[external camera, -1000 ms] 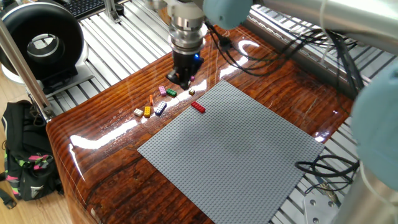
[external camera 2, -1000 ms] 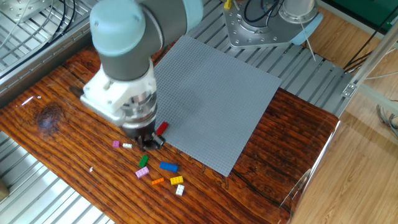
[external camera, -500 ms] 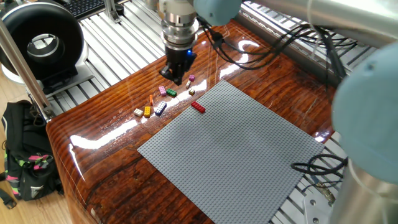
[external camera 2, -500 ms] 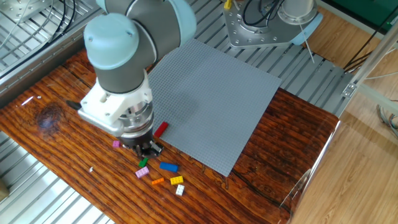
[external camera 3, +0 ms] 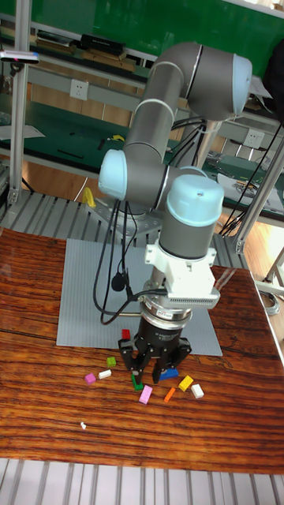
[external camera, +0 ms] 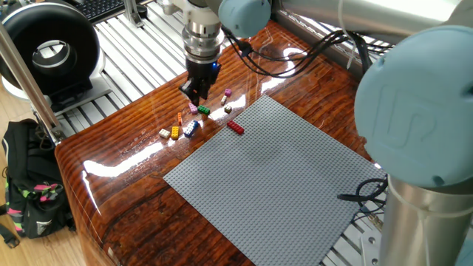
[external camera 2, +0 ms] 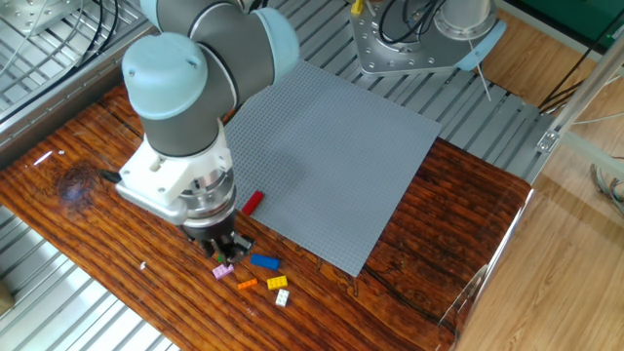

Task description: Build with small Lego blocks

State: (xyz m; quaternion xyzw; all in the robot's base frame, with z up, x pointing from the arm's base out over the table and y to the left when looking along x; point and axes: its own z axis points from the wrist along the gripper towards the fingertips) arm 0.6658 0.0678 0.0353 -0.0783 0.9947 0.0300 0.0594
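Right now the end effector is hanging low over the blocks, fingers spread apart and holding nothing, probably lining up to pick one. Around it, the blocks are lying loose on the table, beside the grey plate. One red block is sitting on the plate's edge.

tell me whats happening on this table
A robot arm has its gripper lowered over a scatter of small Lego blocks on the wooden table, beside a big grey baseplate. Its fingers look spread above the blocks, not clearly holding one. One red block sits at the baseplate's edge; nothing is built yet.
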